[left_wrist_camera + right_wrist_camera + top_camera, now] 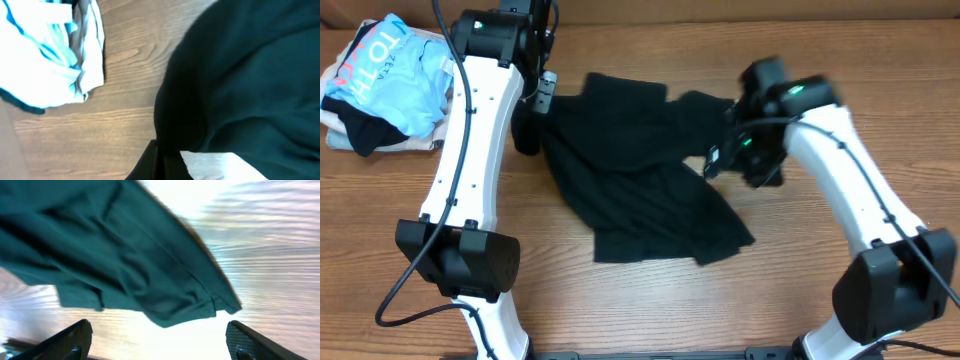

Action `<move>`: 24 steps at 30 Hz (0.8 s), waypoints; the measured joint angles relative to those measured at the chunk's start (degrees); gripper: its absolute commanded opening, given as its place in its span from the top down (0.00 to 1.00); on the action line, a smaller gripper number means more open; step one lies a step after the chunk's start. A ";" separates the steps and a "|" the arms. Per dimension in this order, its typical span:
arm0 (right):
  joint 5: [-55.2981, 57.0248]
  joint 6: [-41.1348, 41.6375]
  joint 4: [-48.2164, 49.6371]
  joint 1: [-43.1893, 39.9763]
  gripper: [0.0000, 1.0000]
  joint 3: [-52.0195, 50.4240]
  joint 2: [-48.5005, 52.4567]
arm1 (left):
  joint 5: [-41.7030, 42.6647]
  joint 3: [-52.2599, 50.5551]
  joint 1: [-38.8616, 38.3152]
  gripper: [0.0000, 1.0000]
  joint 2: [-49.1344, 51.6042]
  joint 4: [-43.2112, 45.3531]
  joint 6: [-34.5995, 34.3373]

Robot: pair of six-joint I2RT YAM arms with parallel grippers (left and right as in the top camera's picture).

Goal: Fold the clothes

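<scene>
The black shirt (640, 190) lies crumpled across the middle of the wooden table, its lower part reaching toward the front. My left gripper (535, 102) is at the shirt's left edge. In the left wrist view the dark fabric (250, 75) bunches right at the fingers (170, 160), which look closed on it. My right gripper (717, 160) hovers over the shirt's right edge. In the right wrist view its fingers (160, 340) are spread wide and empty, with a sleeve hem of the shirt (115, 255) just ahead of them.
A pile with a light blue lettered garment (385, 80) on beige and dark clothes sits at the back left corner; it also shows in the left wrist view (50, 55). Bare wooden table (770, 290) lies in front of and to the right of the shirt.
</scene>
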 measured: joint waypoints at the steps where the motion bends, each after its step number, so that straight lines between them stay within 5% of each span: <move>1: 0.02 0.57 2.12 1.14 0.12 -2.36 0.00 | -0.20 0.00 -0.02 0.96 0.00 -0.42 -0.04; 5: 0.09 2.51 9.44 4.63 0.22 -11.52 0.04 | -0.66 0.02 -0.02 0.96 0.00 -0.90 -1.51; 7: 0.09 2.86 12.74 5.66 0.44 -15.41 0.04 | -0.68 0.02 -0.02 0.96 0.00 -0.92 -2.27; 9: 0.04 3.58 15.98 6.32 0.51 -18.97 0.04 | -0.66 0.02 -0.02 0.96 0.00 -0.94 -2.84; 24: 2.29 13.46 28.35 4.46 0.67 -31.95 -1.46 | 1.77 0.02 -0.02 0.96 0.00 -1.25 -5.60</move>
